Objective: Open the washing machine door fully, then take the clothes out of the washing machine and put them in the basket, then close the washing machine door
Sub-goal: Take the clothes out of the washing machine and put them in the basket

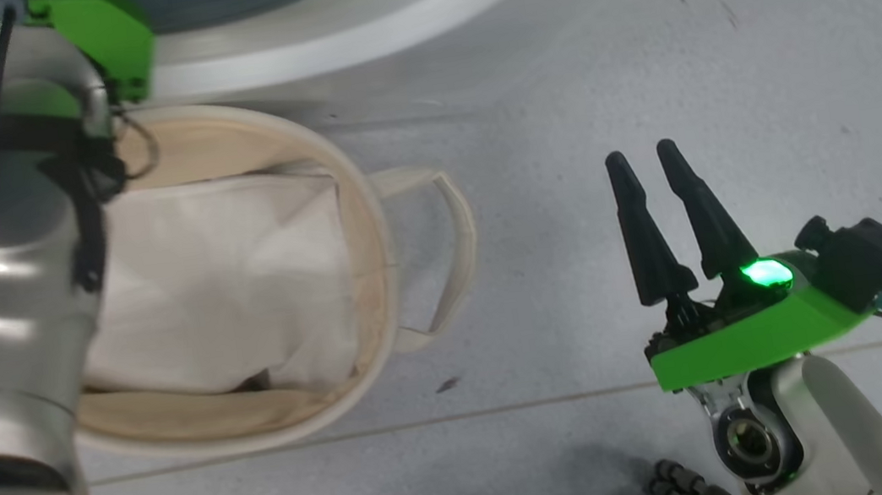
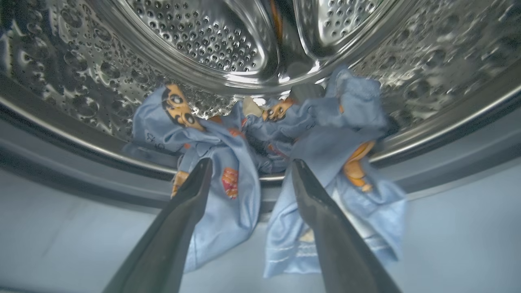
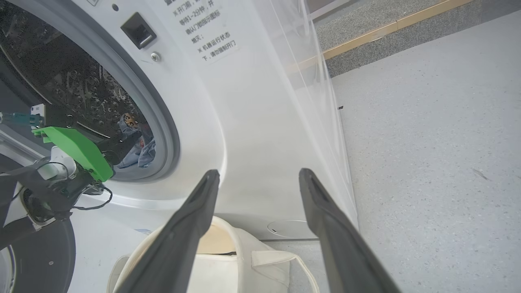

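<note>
Your left gripper (image 2: 251,162) is at the mouth of the white front-loading washing machine (image 3: 252,101). Its two dark fingers are spread wide with nothing between them. The light blue fabric clothes with orange cartoon animals (image 2: 325,134) lie bunched at the bottom front of the perforated steel drum (image 2: 203,40). Two folds spill out over the grey rim. Each fingertip sits over one of those folds; you cannot tell whether they touch the cloth.

Your right gripper (image 1: 642,153) hovers over the pale grey floor (image 1: 636,43), well to the right of the round cream canvas basket (image 1: 363,206). Its fingers are also apart and hold nothing. The basket stands on the floor just in front of the machine, below the drum opening. A plain white sheet (image 1: 222,268) lies inside it.
</note>
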Controlling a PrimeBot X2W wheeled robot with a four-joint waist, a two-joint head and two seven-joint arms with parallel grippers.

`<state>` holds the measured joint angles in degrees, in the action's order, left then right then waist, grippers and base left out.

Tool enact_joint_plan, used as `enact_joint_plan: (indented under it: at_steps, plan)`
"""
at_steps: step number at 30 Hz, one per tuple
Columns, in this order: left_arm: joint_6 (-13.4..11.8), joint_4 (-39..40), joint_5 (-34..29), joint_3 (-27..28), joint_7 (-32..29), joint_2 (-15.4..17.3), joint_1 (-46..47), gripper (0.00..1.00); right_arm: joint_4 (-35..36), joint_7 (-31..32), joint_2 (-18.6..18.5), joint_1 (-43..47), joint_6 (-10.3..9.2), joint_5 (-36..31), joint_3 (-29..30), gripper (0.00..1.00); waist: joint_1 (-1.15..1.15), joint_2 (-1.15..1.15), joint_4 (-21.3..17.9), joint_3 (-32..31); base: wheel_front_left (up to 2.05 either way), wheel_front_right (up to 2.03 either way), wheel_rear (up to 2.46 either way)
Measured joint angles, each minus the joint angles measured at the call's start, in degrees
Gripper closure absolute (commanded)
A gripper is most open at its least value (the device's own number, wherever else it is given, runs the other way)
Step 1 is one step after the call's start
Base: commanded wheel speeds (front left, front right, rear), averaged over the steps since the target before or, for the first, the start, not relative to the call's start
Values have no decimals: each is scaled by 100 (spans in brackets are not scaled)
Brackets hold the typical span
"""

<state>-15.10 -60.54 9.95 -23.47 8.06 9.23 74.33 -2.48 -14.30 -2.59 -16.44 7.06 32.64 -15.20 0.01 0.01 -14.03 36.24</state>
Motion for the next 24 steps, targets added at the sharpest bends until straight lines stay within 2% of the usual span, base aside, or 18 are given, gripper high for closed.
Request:
enact_joint_plan:
  at_steps: [9, 16, 21, 22, 23, 24]
  plan:
    - [-600, -923, -637, -446, -593, 259, 918, 0, 58, 0, 0, -163, 0, 23, -105, 0, 0, 0, -199, 416, 0, 0, 0]
    - [-665, -1178, -894, -721, -1021, 370, 1413, 0, 119, 0, 0, -274, 0, -9, -133, 0, 0, 0, -195, 607, 0, 0, 0]
    - [-593, -1222, -984, -902, -1050, 365, 1494, 0, 123, 0, 0, -349, 0, -38, -159, 0, 0, 0, -169, 642, 0, 0, 0]
    - [-533, -1224, -983, -907, -1028, 360, 1497, 80, 123, 0, 0, -350, 0, -46, -164, 0, 0, 0, -165, 645, 0, 0, 0]
    - [-486, -1237, -983, -914, -971, 357, 1496, 100, 123, 0, 0, -350, 0, -58, -168, 0, 0, 0, -159, 645, 0, 0, 0]
    - [-442, -1262, -983, -936, -943, 349, 1491, 100, 122, 0, 0, -350, 0, -73, -175, 0, 0, 0, -154, 639, 0, 0, 0]
